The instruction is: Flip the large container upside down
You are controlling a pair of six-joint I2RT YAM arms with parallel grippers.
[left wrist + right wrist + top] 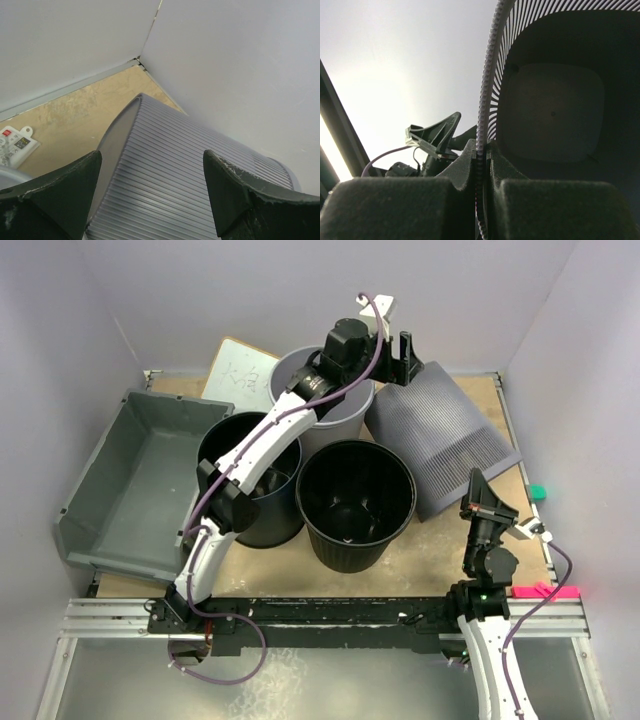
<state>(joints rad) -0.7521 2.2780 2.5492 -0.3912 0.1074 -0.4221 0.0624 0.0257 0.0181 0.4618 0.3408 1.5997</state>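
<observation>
The large container [140, 480] is a ribbed grey bin at the right of the table, lying on its side. It shows in all the views, and my right gripper holds its rim. My left gripper [405, 352] is open at the far right, its jaws [152, 160] spread over the closed end of the ribbed dark-grey square bin [170, 170] lying on its side. My right gripper [478, 490] is shut [481, 150] on the rim [487, 100] of that same ribbed bin [445, 440].
Two round black buckets [355, 502] [250, 475] stand mid-table, with a grey bucket [320, 390] behind them. A white board [240, 375] leans at the back. A white tag [15, 145] lies on the table. Walls close in on three sides.
</observation>
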